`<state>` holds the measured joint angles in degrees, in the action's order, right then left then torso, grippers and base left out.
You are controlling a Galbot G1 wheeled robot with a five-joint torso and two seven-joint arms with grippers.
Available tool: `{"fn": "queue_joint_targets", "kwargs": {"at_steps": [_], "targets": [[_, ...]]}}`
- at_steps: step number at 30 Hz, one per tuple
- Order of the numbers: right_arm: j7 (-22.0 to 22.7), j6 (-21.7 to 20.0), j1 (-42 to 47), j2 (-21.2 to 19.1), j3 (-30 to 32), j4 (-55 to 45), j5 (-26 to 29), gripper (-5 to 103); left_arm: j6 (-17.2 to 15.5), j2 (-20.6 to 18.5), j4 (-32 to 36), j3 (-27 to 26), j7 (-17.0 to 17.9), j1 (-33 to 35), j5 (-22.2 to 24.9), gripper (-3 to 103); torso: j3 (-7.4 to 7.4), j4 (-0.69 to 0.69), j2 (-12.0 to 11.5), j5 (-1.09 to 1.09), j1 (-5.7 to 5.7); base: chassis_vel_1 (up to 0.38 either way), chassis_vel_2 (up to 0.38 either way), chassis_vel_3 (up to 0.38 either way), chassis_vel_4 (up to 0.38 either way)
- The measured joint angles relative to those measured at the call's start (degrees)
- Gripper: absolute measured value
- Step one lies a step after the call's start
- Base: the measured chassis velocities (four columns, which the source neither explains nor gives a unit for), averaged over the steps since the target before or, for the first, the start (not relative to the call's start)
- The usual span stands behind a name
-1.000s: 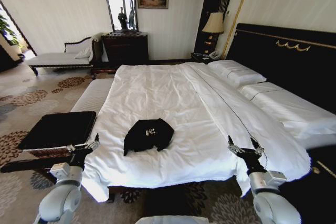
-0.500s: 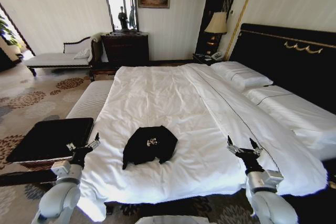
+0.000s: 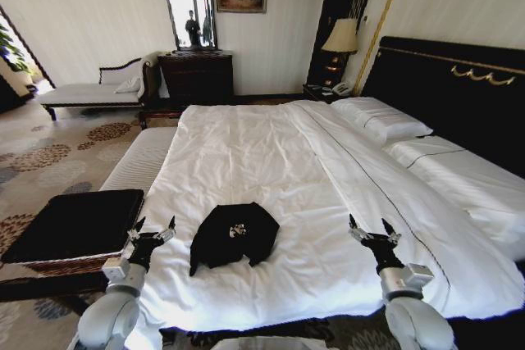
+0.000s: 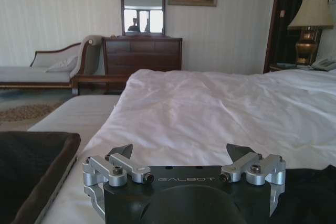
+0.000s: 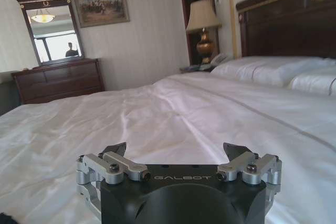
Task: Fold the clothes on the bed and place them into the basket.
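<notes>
Black T-shirt (image 3: 235, 235) lies crumpled in a loose heap on the white duvet near the foot edge of the bed (image 3: 271, 161), small white mark showing on top. Head view: left gripper (image 3: 153, 230) sits at the bed's left foot corner, fingers spread wide, empty, beside the shirt but not touching. Right gripper (image 3: 367, 229) hovers over the duvet to the shirt's right, well apart from it, fingers also spread, empty. Basket (image 3: 74, 231) with black top stands on the bench left of the bed, close to the left gripper. Pale striped bench (image 3: 141, 161) runs along the bed's left side behind the basket. Pillows (image 3: 379, 117) against the black headboard (image 3: 451, 88).

Left wrist view: left gripper (image 4: 181, 153) wide apart, nothing between the tips, white duvet ahead. Dark basket top (image 4: 31, 166) at one side, black shirt fabric (image 4: 310, 187) at the other lower corner.

Right wrist view: right gripper (image 5: 176, 150) parted, empty, above plain white duvet; pillows (image 5: 268, 69) and lamp (image 5: 203, 24) farther off.
</notes>
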<state>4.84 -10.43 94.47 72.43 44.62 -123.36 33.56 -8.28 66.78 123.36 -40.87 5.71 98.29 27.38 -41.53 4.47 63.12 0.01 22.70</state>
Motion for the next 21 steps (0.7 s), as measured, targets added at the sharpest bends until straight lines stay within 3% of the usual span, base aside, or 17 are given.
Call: {"fn": "queue_joint_targets", "kwargs": {"at_steps": [3, 4, 8, 9, 12, 15, 21], "targets": [[1.1, -5.6, -4.1, -4.2, -2.2, 1.0, 10.7, 100, -0.3, -0.2, -0.6, 0.0, -0.3, 1.2, 1.4, 100, 0.01, -0.01, 0.0, -0.01, -0.02, 0.000, 0.000, 0.000, 0.000], [1.1, -5.6, -4.1, -4.2, -2.2, 1.0, 10.7, 100, -0.3, -0.2, -0.6, 0.0, -0.3, 1.2, 1.4, 100, 0.01, -0.01, 0.0, -0.01, -0.02, 0.000, 0.000, 0.000, 0.000], [2.0, -16.4, -13.7, -12.5, -7.2, 6.3, 31.3, 100, -0.7, 0.4, -0.9, -0.3, -0.6, 3.1, 3.2, 100, 0.00, -0.04, 0.0, -0.01, -0.01, 0.000, 0.000, 0.000, 0.000], [2.0, -16.4, -13.7, -12.5, -7.2, 6.3, 31.3, 100, -0.7, 0.4, -0.9, -0.3, -0.6, 3.1, 3.2, 100, 0.00, -0.04, 0.0, -0.01, -0.01, 0.000, 0.000, 0.000, 0.000], [1.5, -21.4, -20.9, -15.5, -11.6, 12.9, 40.6, 100, -0.9, 0.9, -0.5, -0.3, -1.2, 4.9, 5.5, 100, 0.00, 0.00, 0.0, 0.00, 0.00, 0.000, 0.000, 0.000, 0.000], [1.1, -24.4, -28.3, -16.2, -16.2, 18.6, 45.0, 100, -0.9, 1.0, -0.1, -0.3, -1.9, 6.9, 6.4, 100, 0.00, -0.04, 0.0, 0.00, -0.01, 0.000, 0.000, 0.000, 0.000], [0.5, -26.7, -36.9, -14.8, -23.0, 27.0, 46.4, 100, -0.7, 0.8, 0.3, -0.1, -2.1, 7.9, 6.3, 100, 0.00, -0.01, 0.0, -0.01, -0.01, 0.000, 0.000, 0.000, 0.000]]}}
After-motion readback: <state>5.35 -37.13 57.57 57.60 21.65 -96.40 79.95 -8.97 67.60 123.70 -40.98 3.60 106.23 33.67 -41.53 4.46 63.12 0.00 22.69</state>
